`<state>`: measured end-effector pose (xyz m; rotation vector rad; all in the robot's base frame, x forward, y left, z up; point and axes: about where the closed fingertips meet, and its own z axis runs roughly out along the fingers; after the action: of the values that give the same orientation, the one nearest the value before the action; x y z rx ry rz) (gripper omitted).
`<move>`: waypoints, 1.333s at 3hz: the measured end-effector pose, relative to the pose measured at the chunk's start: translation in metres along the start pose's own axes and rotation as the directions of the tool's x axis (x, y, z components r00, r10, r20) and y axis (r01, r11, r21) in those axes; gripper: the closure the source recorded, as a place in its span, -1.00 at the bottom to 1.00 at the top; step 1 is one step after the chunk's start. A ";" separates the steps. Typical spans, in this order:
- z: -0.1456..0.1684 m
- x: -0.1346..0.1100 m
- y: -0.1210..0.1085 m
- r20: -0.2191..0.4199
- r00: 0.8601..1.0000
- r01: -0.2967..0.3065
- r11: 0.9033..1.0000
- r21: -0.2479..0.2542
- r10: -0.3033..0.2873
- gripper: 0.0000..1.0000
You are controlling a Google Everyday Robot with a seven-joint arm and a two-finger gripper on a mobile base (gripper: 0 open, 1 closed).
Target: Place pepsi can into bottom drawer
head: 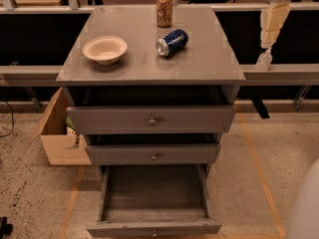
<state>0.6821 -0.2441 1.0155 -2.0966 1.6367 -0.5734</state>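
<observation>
Pepsi can point(172, 42) lies on its side on the surface point(209, 59), long axis diagonal. Your claw point(263, 59) hangs beyond the right edge, so reach left. The claw is open.

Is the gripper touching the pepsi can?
Apart. The camera view shows the gripper hanging past the right edge of the cabinet top, with bare surface between it and the pepsi can.

A single camera looks down from high in front of the grey cabinet point(209, 59), fairly near, with the gripper point(263, 59) hanging at upper right, just off the cabinet top's right edge.
</observation>
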 end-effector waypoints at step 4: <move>0.074 -0.059 -0.062 -0.173 0.799 0.563 0.818 -0.119 -0.576 -1.00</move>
<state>0.7594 -0.1673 0.9850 -2.6640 1.0903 -0.9602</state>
